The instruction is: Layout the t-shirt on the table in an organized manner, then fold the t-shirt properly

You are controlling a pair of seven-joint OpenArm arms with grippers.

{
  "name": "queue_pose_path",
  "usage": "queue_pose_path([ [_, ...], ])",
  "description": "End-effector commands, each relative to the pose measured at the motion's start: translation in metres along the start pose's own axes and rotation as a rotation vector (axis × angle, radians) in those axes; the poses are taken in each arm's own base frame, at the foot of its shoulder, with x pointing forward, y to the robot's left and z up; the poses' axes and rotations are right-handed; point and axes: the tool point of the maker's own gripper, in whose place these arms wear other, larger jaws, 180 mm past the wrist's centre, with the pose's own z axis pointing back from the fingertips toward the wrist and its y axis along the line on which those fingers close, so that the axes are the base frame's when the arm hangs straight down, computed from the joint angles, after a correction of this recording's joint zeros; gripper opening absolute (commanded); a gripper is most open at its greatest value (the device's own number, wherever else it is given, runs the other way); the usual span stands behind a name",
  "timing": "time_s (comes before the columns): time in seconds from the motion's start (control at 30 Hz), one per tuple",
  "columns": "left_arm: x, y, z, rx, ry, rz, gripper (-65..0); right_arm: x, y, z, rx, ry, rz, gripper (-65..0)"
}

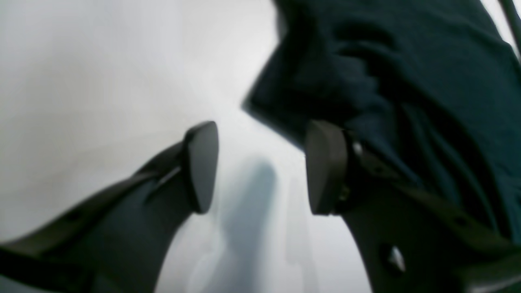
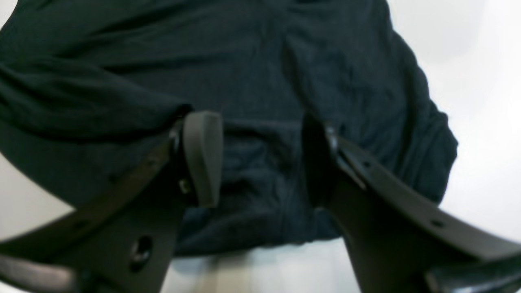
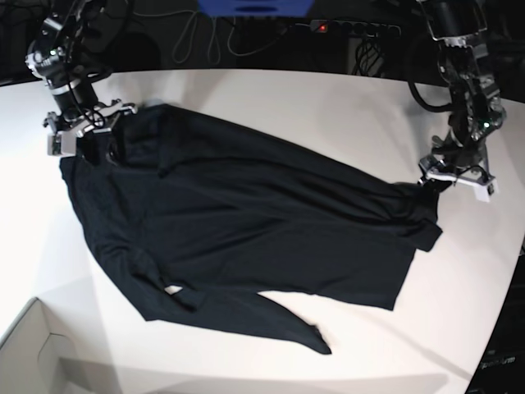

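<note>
The black t-shirt (image 3: 246, 222) lies spread and wrinkled across the white table (image 3: 328, 107), running from the far left corner to the right side. My right gripper (image 3: 84, 144) stands at the shirt's far left end. In the right wrist view it (image 2: 262, 160) is open, and the dark fabric (image 2: 244, 61) lies loose below and between its fingers. My left gripper (image 3: 447, 182) is at the shirt's right end. In the left wrist view it (image 1: 260, 167) is open over bare table, with bunched fabric (image 1: 407, 61) beside its right finger.
A pale cardboard box corner (image 3: 33, 353) sits at the front left. Cables and a power strip (image 3: 353, 29) run along the dark back edge. The table's curved edge (image 3: 504, 295) falls away at the right, close to the left arm.
</note>
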Motion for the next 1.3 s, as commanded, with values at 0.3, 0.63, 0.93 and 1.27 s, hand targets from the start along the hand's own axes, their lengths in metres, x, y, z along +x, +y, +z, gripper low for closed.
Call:
queue_pose_path([
  [0.3,0.042,-0.016,-0.008,-0.035,-0.099,0.009,-25.4,0.001,-0.001,0.01,0.005,-0.016,0.006,-28.7],
  [0.63,0.037,-0.011,-0.028,-0.015,-0.054,0.049,-14.5,-0.005,-0.001,0.015,0.003,0.003,0.008,-27.2],
  [0.93,0.015,-0.035,-0.045,-0.05,0.026,-0.008,-14.8,-0.008,-0.001,0.018,0.002,0.011,0.01,-27.1],
  [1.27,0.002,-0.015,-0.054,-0.006,0.025,0.021,-50.6,-0.024,0.0,0.026,0.0,0.055,-0.003,-27.0],
])
